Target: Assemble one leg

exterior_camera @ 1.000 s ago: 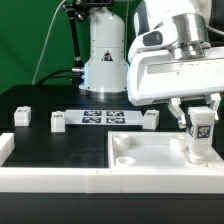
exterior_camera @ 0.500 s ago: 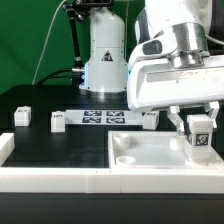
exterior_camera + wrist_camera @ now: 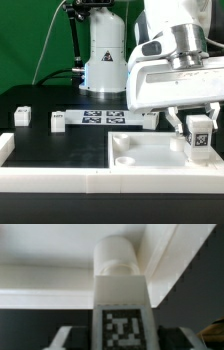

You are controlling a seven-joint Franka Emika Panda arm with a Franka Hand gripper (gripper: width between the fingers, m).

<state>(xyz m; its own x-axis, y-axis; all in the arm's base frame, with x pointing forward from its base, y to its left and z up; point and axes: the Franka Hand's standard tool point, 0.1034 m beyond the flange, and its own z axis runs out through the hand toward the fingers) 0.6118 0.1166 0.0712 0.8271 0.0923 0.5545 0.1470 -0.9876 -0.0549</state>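
My gripper (image 3: 200, 128) is shut on a leg (image 3: 201, 136), a small white peg with a black-and-white tag on its face. It holds the leg upright over the near right corner of the large white square panel (image 3: 150, 160), the leg's lower end at the panel's surface. In the wrist view the leg (image 3: 122, 297) fills the middle, its round end against the white panel (image 3: 50, 258), with a finger (image 3: 66, 336) on each side. Three more legs lie on the black table: one (image 3: 22, 117) at the exterior view's left, one (image 3: 58, 121) beside the marker board, one (image 3: 150, 118) behind the gripper.
The marker board (image 3: 103, 118) lies flat on the table behind the panel. The robot's white base (image 3: 105, 55) stands at the back. A white rail (image 3: 60, 175) runs along the table's front edge and turns up at the left.
The gripper and the leg shifted slightly to the exterior view's left and down a little between one second ago and half a second ago. Since then nothing has visibly moved.
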